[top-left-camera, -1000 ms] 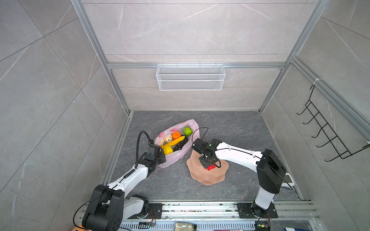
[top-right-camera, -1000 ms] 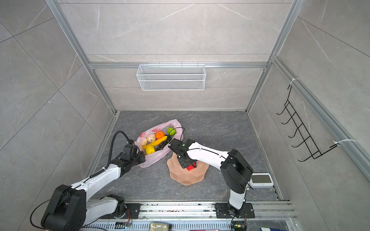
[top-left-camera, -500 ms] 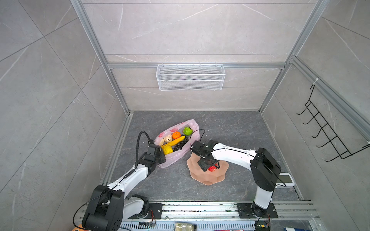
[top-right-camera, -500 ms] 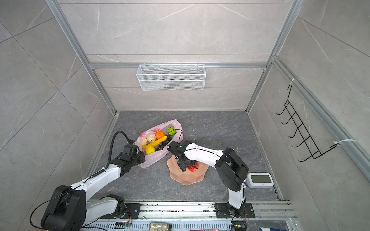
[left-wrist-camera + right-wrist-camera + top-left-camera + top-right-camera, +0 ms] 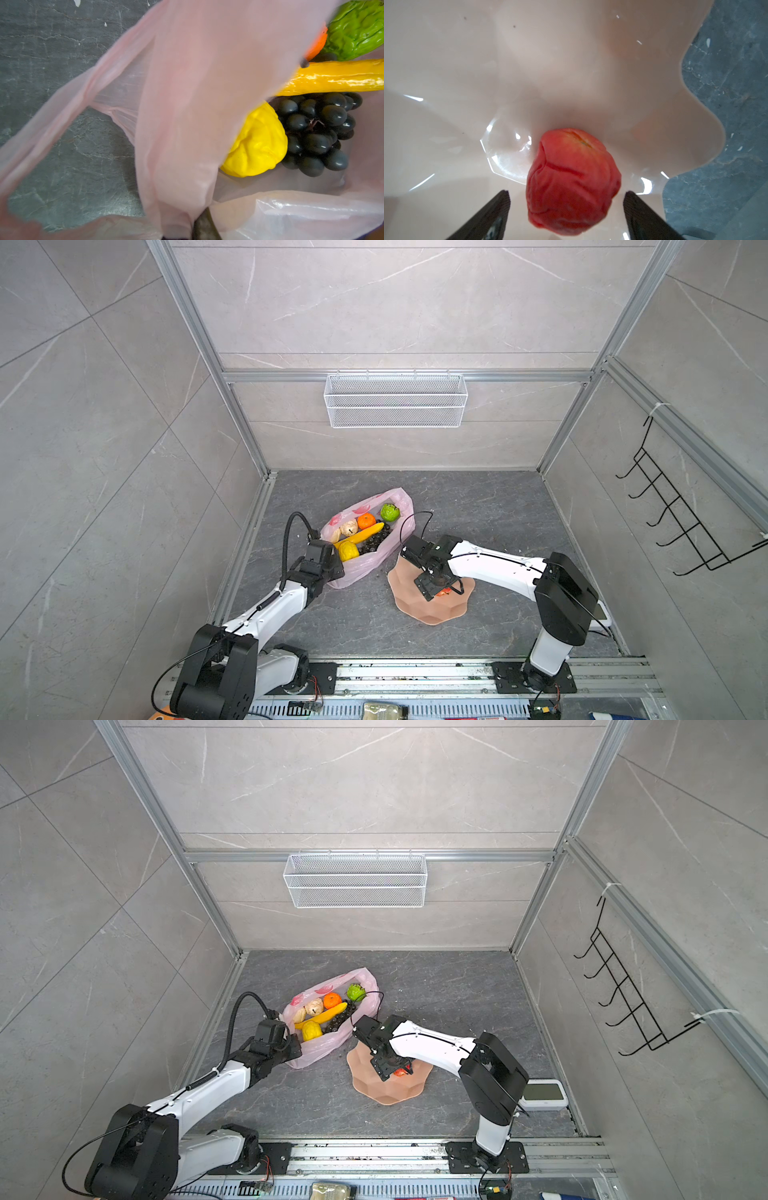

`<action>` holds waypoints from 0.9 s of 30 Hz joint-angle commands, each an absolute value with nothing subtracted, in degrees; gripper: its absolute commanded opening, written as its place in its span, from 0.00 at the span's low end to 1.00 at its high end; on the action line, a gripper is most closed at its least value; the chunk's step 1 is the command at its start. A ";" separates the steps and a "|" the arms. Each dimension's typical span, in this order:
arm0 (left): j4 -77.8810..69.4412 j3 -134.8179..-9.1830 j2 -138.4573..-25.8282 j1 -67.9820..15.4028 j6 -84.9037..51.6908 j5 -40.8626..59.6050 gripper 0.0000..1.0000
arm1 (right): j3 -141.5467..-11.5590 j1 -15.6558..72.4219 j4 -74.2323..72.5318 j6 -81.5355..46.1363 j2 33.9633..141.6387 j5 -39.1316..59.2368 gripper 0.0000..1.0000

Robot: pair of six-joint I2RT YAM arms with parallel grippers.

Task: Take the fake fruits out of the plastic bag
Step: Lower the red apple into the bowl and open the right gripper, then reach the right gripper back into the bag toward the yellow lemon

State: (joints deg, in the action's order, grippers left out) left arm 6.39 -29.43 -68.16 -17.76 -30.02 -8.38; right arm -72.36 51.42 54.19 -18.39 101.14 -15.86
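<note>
Since a second ago the right gripper (image 5: 566, 195) has spread its jaws and released the red fruit (image 5: 573, 178), which now lies near the centre of the peach plate (image 5: 432, 612), between the open fingers. The left gripper (image 5: 329, 566) is pressed together and, as far as the left wrist view lets me judge, pinches the rim of the plastic bag (image 5: 370, 568), which lies toward the left edge of the dark surface (image 5: 490, 510). Inside it are the banana (image 5: 365, 533), grape bunch (image 5: 376, 541), tangerine (image 5: 366, 521), green fruit (image 5: 390, 512) and yellow fruit (image 5: 348, 551). They look light, hollow and glossy, so probably slippery; the banana is best taken across its middle. The thin film is limp and may catch a finger. Free room is on the plate's rim side and toward the back and right edges
</note>
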 commanded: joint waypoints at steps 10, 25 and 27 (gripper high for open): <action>8.53 -27.26 -63.82 -17.84 -40.10 -8.24 0.04 | -81.63 52.46 42.94 -27.37 94.64 -13.42 0.81; 8.66 -23.00 -59.36 -17.24 -45.21 -8.07 0.03 | -103.53 59.59 30.33 -29.92 120.19 -6.12 0.69; 8.49 -22.34 -58.74 -17.23 -45.69 -8.00 0.03 | -105.90 59.60 30.89 -29.52 122.88 -6.53 0.68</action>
State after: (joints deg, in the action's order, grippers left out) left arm 7.81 -23.07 -60.18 -17.58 -44.47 -8.29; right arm -102.08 59.96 30.35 -29.21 119.72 -6.63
